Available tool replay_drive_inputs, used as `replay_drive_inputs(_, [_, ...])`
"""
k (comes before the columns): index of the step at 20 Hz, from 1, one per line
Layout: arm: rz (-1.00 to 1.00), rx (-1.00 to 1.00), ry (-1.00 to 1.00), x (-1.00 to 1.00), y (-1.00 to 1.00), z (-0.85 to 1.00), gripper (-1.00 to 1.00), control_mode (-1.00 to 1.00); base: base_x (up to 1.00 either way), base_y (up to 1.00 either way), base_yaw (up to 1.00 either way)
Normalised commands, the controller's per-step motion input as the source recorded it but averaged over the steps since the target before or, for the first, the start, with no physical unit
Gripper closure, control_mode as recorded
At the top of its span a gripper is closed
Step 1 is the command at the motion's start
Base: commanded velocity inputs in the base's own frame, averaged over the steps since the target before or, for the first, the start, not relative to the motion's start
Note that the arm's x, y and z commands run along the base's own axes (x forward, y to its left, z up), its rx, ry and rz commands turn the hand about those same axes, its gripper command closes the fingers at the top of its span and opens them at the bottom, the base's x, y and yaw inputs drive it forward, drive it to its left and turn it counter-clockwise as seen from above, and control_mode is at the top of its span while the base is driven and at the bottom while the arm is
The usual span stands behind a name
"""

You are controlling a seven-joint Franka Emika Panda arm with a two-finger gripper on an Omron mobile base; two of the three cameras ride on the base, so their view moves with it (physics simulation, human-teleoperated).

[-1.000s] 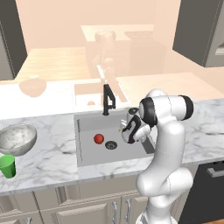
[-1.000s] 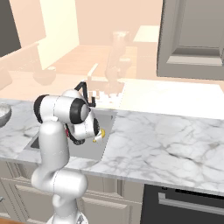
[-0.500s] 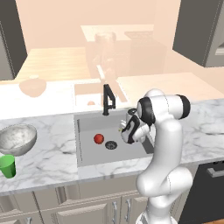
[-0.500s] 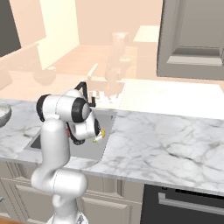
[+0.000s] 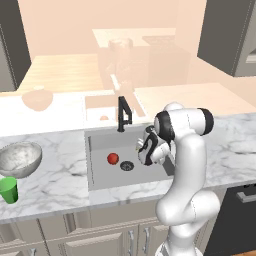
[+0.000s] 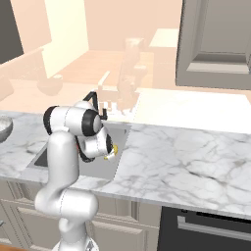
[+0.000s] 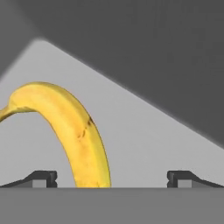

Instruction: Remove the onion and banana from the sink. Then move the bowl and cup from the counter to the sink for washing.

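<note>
On the counter (image 5: 65,165) at the far left stood the cup (image 5: 8,190), with the bowl (image 5: 19,158) just behind it, both well apart from the sink (image 5: 100,145). In the basin the onion (image 5: 113,158) lay just left of the drain (image 5: 127,165), untouched. Right of the drain the gripper (image 5: 143,148) hung low over the sink's right part, its jaws spread wide and holding nothing. In the hand view the banana (image 7: 70,127) lay on the sink floor close under the gripper (image 7: 112,177), between the two fingertips (image 7: 41,177) but nearer the left one than the right. Its long axis curved from the view's upper left down toward the bottom, so it ran roughly across the line between the tips. The next move seemingly called for a small shift toward that side, then a descent to close across the banana's width.
</note>
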Motion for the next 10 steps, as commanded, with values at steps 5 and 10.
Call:
replay_drive_inputs(5, [0.00, 0.00, 0.00, 0.08, 0.00, -0.11, -1.00, -1.00, 0.00, 0.00, 0.00])
replay_drive_inputs(10, [0.00, 0.00, 0.00, 0.10, 0.00, -0.10, -1.00, -1.00, 0.00, 0.00, 0.00])
